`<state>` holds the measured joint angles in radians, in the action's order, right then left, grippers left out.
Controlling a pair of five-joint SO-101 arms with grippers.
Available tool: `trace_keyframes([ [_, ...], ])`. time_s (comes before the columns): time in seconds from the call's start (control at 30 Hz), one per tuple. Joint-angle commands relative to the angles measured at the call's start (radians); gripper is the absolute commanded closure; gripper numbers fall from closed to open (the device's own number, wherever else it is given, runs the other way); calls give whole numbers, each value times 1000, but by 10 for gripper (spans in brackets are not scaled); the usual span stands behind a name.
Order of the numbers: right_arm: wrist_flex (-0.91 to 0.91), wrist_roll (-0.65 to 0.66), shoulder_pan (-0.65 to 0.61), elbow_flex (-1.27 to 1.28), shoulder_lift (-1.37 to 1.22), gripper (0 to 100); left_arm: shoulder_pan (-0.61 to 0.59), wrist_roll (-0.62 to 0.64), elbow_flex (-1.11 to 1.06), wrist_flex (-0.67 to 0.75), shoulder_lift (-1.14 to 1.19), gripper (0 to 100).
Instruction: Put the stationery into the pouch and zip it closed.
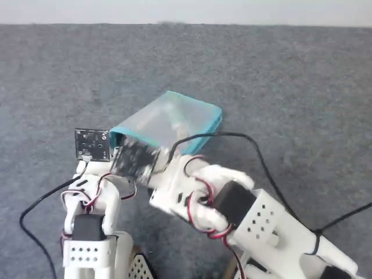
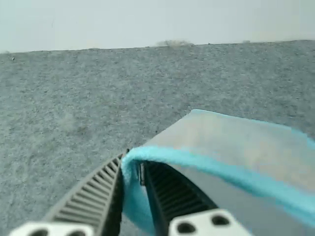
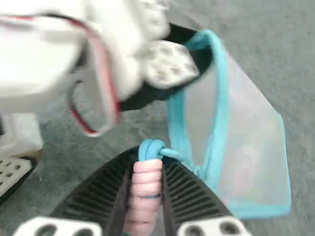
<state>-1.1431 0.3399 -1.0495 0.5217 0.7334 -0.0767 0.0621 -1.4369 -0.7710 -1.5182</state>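
A see-through pouch (image 1: 174, 119) with teal trim lies mid-table, its mouth toward the arms. Pale shapes show faintly through its wall. My left gripper (image 2: 132, 194) is shut on the teal rim (image 2: 162, 156) at the pouch's mouth corner. My right gripper (image 3: 147, 169) is shut on the pink zipper pull (image 3: 146, 189), which has a teal cord knot (image 3: 150, 147) at its top. Just beyond the knot, the pouch (image 3: 241, 147) stretches away, with the left gripper (image 3: 170, 69) holding its far mouth corner. From above, both grippers meet at the pouch's near edge (image 1: 139, 157).
Grey carpet-like table surface (image 1: 279, 87) spreads around the pouch. A white wall (image 2: 147, 19) edges the far side. The two arm bases (image 1: 93, 244) stand well apart at the front, with black cables (image 1: 261, 163) looping over the right arm.
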Motion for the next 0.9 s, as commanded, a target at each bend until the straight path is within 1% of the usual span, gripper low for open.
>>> trace_keyframes([
  [0.0,-2,38,-81,-120,24,994,52,-31,-2,-3,-6,991],
  [0.07,-4,38,-71,-123,13,994,52,-31,-2,-3,-6,991],
  [0.13,-42,40,-68,-121,-25,992,48,-31,-2,-3,-8,991],
  [0.17,-62,41,-68,-121,-51,986,48,-31,-2,-3,-8,991],
  [0.2,-88,43,-68,-121,-65,959,46,-29,-5,-2,-11,991],
  [0.27,-153,44,-67,-132,-76,852,20,-29,-10,2,-9,991],
  [0.4,-297,83,-71,-121,-24,584,-18,-26,7,-3,-8,991],
  [0.47,-358,101,-68,-106,19,493,-21,-25,10,-3,-8,991],
  [0.5,-378,103,-68,-97,48,467,-21,-25,10,-3,-8,991],
  [0.53,-392,106,-67,-83,85,454,-21,-25,12,-3,-8,991],
  [0.6,-407,107,-50,-58,165,459,-21,-26,12,-3,-8,991],
  [0.67,-401,107,8,-29,240,476,-21,-26,12,-3,-8,991],
  [0.7,-390,107,59,-9,269,486,-21,-26,12,-3,-8,991],
  [0.8,-285,132,205,104,295,527,-21,-25,13,-3,-8,991],
  [0.87,-168,170,285,199,278,561,-21,-26,13,-3,-8,991],
])
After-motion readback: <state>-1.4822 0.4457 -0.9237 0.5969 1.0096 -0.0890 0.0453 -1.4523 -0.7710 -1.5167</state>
